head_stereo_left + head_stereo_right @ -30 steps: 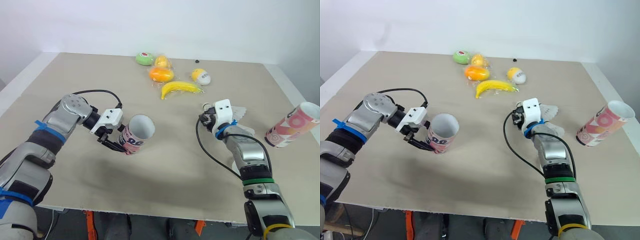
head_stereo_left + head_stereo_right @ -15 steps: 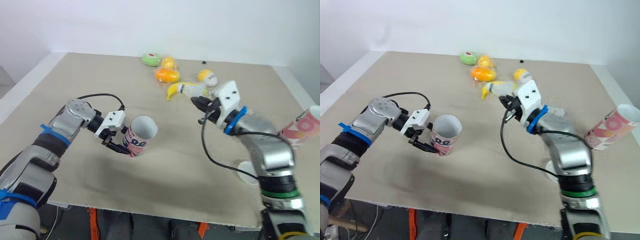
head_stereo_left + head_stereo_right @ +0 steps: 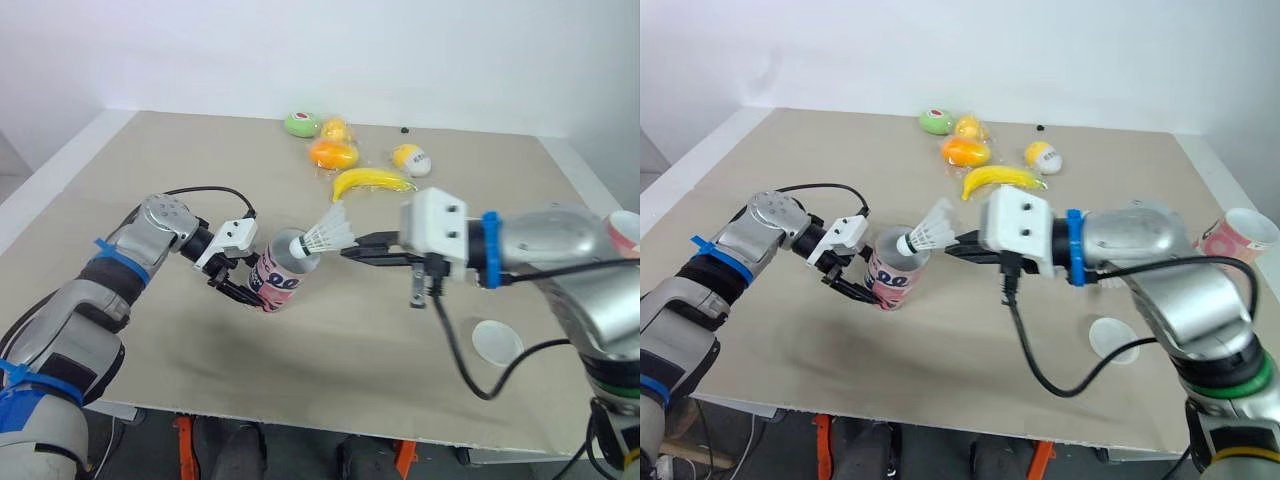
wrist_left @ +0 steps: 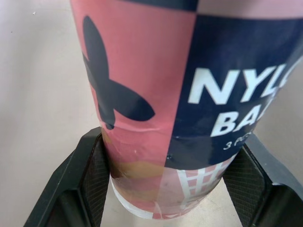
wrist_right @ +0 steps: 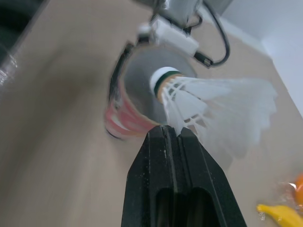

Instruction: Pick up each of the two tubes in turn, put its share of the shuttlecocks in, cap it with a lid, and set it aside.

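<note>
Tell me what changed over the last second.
The right pincer lifted a shuttlecock off the table's right side and swung it left; its cork now sits at the mouth of the tube. The left pincer stays clamped on that tube, tilted as before. The lid, second tube and banana have not moved.

Second tube [image 3: 1230, 238] — base hidden behind right arm.
</note>
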You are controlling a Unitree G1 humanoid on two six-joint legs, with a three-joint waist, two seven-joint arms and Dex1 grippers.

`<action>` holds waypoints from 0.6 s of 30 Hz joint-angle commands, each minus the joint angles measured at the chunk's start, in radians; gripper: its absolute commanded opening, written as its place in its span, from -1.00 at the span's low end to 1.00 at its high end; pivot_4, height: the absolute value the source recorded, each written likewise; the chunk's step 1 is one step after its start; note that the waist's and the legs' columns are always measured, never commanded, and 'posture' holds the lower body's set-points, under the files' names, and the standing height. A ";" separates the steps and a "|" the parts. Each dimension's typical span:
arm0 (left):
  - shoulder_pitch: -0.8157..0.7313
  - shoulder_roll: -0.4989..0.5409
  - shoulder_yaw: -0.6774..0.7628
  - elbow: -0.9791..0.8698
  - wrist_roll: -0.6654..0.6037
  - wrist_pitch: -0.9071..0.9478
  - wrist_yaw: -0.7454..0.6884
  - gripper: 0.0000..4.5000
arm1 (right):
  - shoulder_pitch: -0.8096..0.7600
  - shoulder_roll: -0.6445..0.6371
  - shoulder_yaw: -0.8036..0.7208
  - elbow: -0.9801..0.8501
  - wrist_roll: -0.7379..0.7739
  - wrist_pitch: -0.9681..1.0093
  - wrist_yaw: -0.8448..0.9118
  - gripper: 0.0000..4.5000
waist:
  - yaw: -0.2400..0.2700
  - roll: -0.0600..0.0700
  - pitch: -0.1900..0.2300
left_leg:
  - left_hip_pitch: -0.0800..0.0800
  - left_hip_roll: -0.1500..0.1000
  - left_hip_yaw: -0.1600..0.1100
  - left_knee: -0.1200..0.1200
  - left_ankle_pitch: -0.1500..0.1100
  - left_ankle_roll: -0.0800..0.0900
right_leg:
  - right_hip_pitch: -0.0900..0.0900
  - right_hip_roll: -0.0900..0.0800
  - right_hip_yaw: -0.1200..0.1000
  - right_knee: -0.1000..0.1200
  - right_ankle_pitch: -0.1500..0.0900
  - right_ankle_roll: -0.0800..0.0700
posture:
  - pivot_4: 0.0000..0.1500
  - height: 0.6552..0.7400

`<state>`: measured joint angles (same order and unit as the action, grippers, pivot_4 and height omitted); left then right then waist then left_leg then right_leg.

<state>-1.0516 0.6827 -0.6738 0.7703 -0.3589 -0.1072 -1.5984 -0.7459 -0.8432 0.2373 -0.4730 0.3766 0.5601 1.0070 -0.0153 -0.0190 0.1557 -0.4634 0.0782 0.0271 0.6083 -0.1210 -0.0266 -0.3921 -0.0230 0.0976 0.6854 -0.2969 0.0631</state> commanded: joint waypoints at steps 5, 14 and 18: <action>0.020 -0.034 -0.087 0.022 0.025 -0.006 -0.016 0.40 | -0.110 0.039 0.002 0.003 0.103 0.113 0.115 -0.37 | 0.006 0.000 0.000 | -0.002 -0.001 -0.001 -0.001 -0.001 0.001 | 0.002 0.000 0.000 0.000 0.001 0.004 | 1.00 0.48; 0.031 -0.044 -0.079 0.019 0.024 -0.008 -0.016 0.40 | 0.018 0.050 -0.306 -0.073 0.330 0.262 -0.021 0.61 | 0.022 -0.001 -0.001 | -0.002 -0.001 -0.002 -0.001 -0.001 0.001 | 0.003 0.000 -0.002 0.000 0.001 0.004 | 1.00 0.48; 0.043 -0.041 -0.073 0.011 0.019 -0.009 -0.016 0.40 | 0.333 0.056 -0.590 -0.144 0.268 0.256 -0.189 0.61 | 0.029 -0.003 -0.002 | -0.002 -0.002 -0.003 -0.002 -0.001 0.002 | 0.004 -0.001 -0.003 -0.002 0.000 0.004 | 1.00 0.48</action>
<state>-1.0521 0.6584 -0.6796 0.7893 -0.3755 -0.1181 -1.5960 -0.4941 -0.7863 -0.2175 -0.5752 0.6794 0.8237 0.8895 0.0138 -0.0225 0.1535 -0.4657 0.0765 0.0248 0.6077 -0.1236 -0.0251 -0.3875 -0.0246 0.0942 0.6839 -0.2978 0.0674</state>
